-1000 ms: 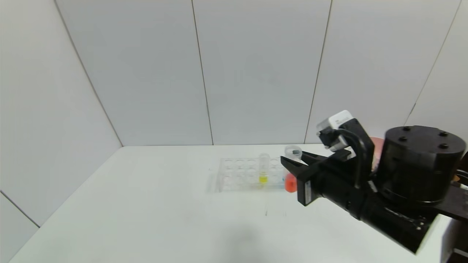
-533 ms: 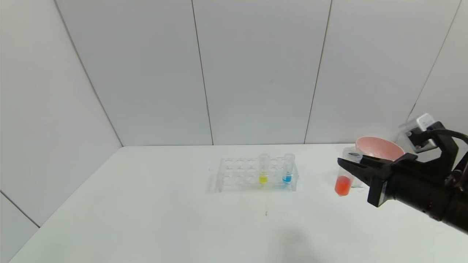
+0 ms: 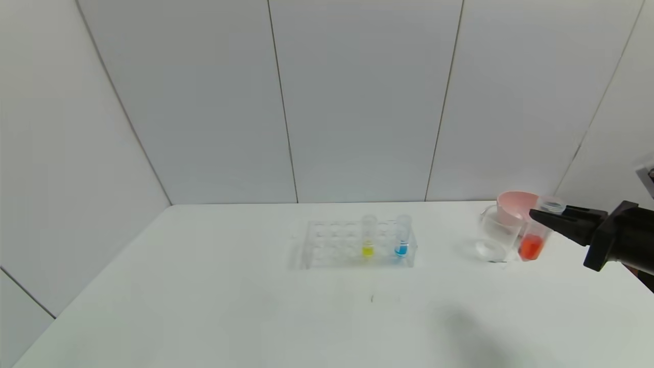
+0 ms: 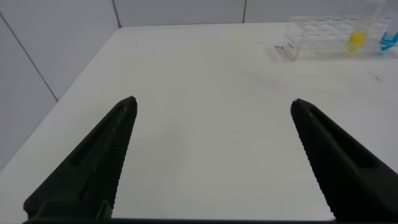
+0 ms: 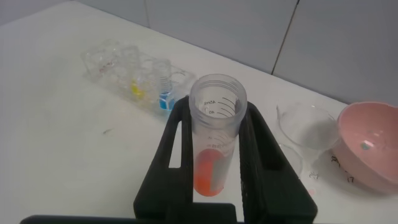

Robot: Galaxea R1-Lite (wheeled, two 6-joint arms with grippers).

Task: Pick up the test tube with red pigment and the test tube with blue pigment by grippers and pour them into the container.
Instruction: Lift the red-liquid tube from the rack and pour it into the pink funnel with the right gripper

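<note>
The test tube with red pigment (image 3: 533, 239) hangs upright just right of the clear container (image 3: 493, 236), above the table. My right gripper (image 3: 547, 215) is shut on its upper part. The right wrist view shows the red tube (image 5: 214, 146) squeezed between both fingers of the right gripper (image 5: 216, 109), with the container (image 5: 308, 127) beside it. The test tube with blue pigment (image 3: 402, 239) stands in the clear rack (image 3: 327, 245) at its right end. My left gripper (image 4: 212, 104) is open over bare table, far from the rack (image 4: 323, 37).
A tube with yellow liquid (image 3: 368, 240) stands in the rack left of the blue one. A pink bowl (image 3: 512, 203) sits behind the container, near the wall. The white table (image 3: 230, 296) ends close on the right.
My right gripper has carried the red tube from the rack's right end across to the right, and it now hangs beside the container. The blue tube has come into view.
</note>
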